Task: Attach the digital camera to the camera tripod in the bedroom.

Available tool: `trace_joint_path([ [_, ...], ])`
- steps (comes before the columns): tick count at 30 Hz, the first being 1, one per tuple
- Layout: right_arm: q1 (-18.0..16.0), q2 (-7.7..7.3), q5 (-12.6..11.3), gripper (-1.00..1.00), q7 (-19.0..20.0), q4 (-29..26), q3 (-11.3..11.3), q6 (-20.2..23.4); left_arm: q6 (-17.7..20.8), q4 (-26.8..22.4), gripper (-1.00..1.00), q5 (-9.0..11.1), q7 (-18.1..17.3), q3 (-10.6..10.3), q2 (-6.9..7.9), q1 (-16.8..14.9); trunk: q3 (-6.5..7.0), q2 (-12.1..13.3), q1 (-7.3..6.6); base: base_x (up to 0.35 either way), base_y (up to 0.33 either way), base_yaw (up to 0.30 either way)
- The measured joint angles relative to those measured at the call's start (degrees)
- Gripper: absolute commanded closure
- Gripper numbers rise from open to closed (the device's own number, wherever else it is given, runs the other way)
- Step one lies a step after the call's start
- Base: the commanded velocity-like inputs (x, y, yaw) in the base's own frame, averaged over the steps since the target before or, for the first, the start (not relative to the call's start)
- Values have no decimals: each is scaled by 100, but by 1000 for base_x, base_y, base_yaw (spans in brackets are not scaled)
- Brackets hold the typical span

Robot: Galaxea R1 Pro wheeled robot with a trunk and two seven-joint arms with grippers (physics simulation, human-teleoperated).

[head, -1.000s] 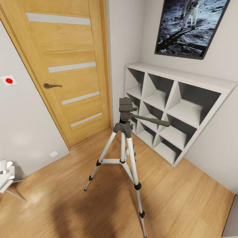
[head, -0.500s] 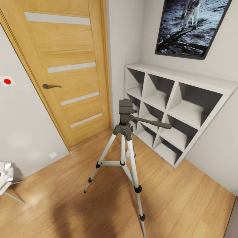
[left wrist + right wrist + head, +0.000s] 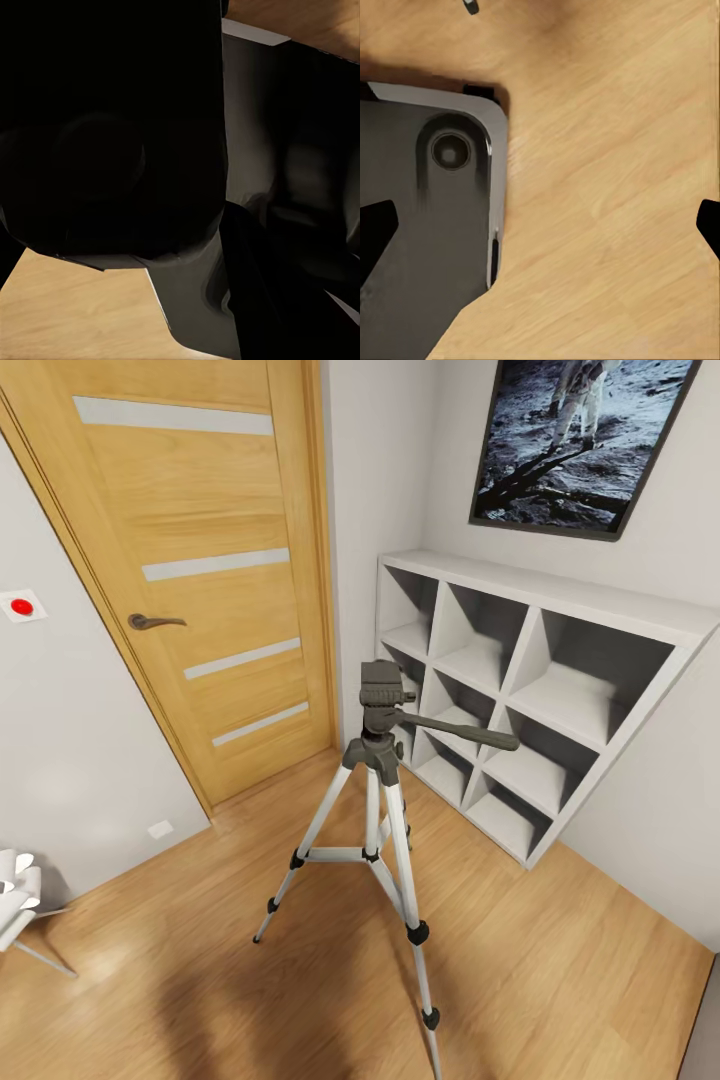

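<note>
The camera tripod [image 3: 384, 780] stands on the bedroom's wood floor in the middle of the head view. It has silver legs, a dark grey head [image 3: 382, 688] and a pan handle [image 3: 462, 731] pointing right. A chunky black body with a round bulge, which I take for the digital camera [image 3: 105, 142], sits right against the left wrist lens. It hides the left fingers, which seem shut on it. My right gripper [image 3: 542, 232] is open over bare floor, its black fingertips [image 3: 375, 240] far apart.
A wooden door [image 3: 200, 560] is behind the tripod on the left, and white cube shelves [image 3: 520, 690] stand against the right wall under a moon poster [image 3: 580, 440]. A white wall plate with a red dot [image 3: 20, 605] hangs at the left. My grey base [image 3: 427, 247] shows below the right gripper.
The whole head picture shifted slightly a second ago, so the camera moved. It has held still since. The tripod stands where it was.
</note>
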Motion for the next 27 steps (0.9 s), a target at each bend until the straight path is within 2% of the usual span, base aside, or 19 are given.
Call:
trace_joint_path([
  [1,-3,-7,-2,-100,101,-450,9,114,0,1,100,2,0,0,-1,0,1,0,0,0,0,0],
  [3,0,-20,-5,-100,255,-966,13,301,0,0,100,2,0,0,-1,0,0,0,0,0,0,0],
  [5,0,-60,-8,-100,556,-1701,2,670,0,0,100,3,0,0,-1,0,0,0,0,0,0,0],
  [6,6,-162,-26,-100,1052,-2300,-34,1343,0,-1,100,5,0,1,-1,1,-1,1,0,0,0,0],
  [7,7,-242,-53,-100,1346,-3377,-61,1874,0,-1,100,6,0,1,-1,1,0,1,0,0,0,0],
  [8,4,-255,-70,-100,1409,-4218,-70,2000,0,0,100,6,0,-1,-1,0,1,0,0,0,0,0],
  [9,7,-265,-69,-100,1454,-4394,-75,2105,0,0,100,6,0,0,-1,0,1,1,0,0,0,0],
  [12,7,-297,-76,-100,1591,-5570,-81,2609,-3,0,100,1,0,0,-1,0,1,0,-1,0,0,0],
  [16,9,-303,-78,-100,1654,-6451,-71,3038,-3,0,100,-1,0,0,-1,0,0,1,-1,0,0,0],
  [18,9,-276,-47,-100,1668,-7122,-102,3297,-1,0,100,-2,0,0,-1,0,1,0,-1,0,0,0],
  [20,10,-275,-59,-100,1675,-7317,-139,3358,-2,-1,100,-2,0,0,-1,0,0,1,-1,0,0,0],
  [21,9,-271,-89,-100,1695,-7598,-289,3415,-2,-1,100,-2,0,0,-1,1,1,0,-1,0,0,0],
  [25,10,-281,-113,-100,1841,-7849,-370,3439,-3,-1,100,-4,0,0,-1,0,0,1,0,0,0,0],
  [27,10,-291,-118,-100,2067,-7902,-392,3443,-4,-1,100,-12,0,0,-1,0,0,1,0,0,0,0],
])
